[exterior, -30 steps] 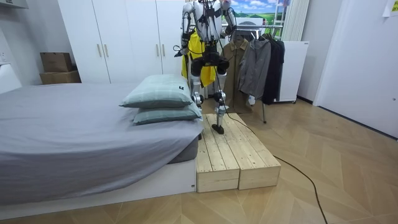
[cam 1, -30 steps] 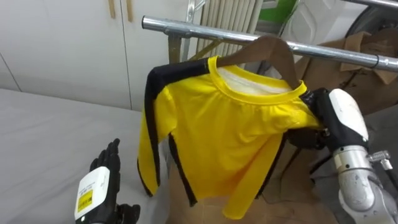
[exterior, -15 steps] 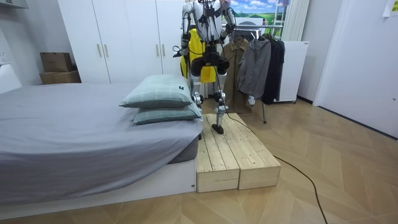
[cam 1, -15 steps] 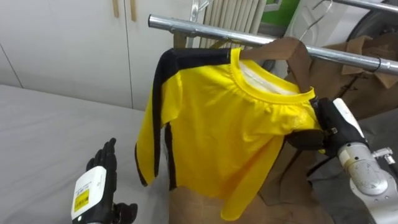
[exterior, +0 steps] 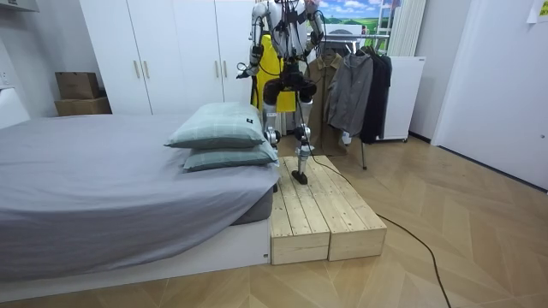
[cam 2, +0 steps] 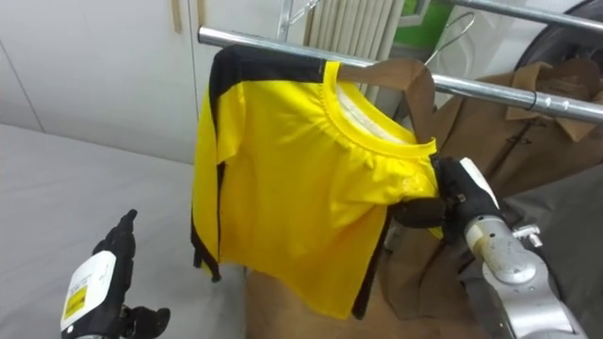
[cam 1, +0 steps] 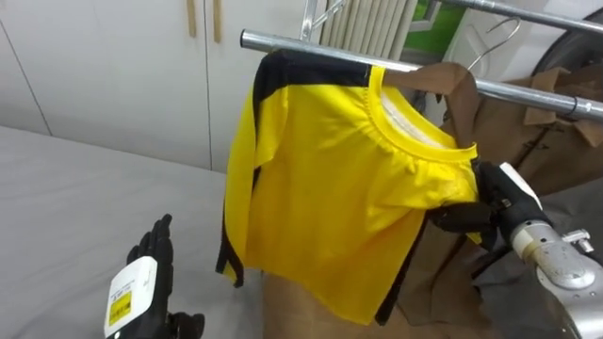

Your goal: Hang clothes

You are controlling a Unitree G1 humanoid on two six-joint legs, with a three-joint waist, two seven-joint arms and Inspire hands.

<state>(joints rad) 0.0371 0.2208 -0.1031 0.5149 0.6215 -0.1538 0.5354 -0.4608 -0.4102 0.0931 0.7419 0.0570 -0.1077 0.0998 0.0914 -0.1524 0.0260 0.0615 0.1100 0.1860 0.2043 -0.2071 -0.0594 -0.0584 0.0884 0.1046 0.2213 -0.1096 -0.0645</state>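
Note:
A yellow shirt point(cam 1: 330, 188) with black trim hangs on a wooden hanger point(cam 1: 443, 77). Its top shoulder lies against the metal rail point(cam 1: 301, 45). My right hand point(cam 1: 490, 200) comes in from the right with its dark fingers curled round the shirt's right shoulder. The hanger's hook shows above the rail. At the lower left, my left hand point(cam 1: 146, 282) is held open above the bed and apart from the shirt. In the room view I stand on a wooden platform point(exterior: 317, 214) at the bed's end, facing the clothes rack, with the shirt point(exterior: 267, 64) raised.
A brown coat point(cam 1: 532, 122) occupies the rail to the right. White wardrobe doors point(cam 1: 113, 66) stand behind, and the grey bed point(cam 1: 66, 217) lies at the left. Dark garments point(exterior: 360, 85) hang further along the rack.
My right hand has turned the shirt, so its black shoulder now overlaps the rail. The left hand has shifted slightly.

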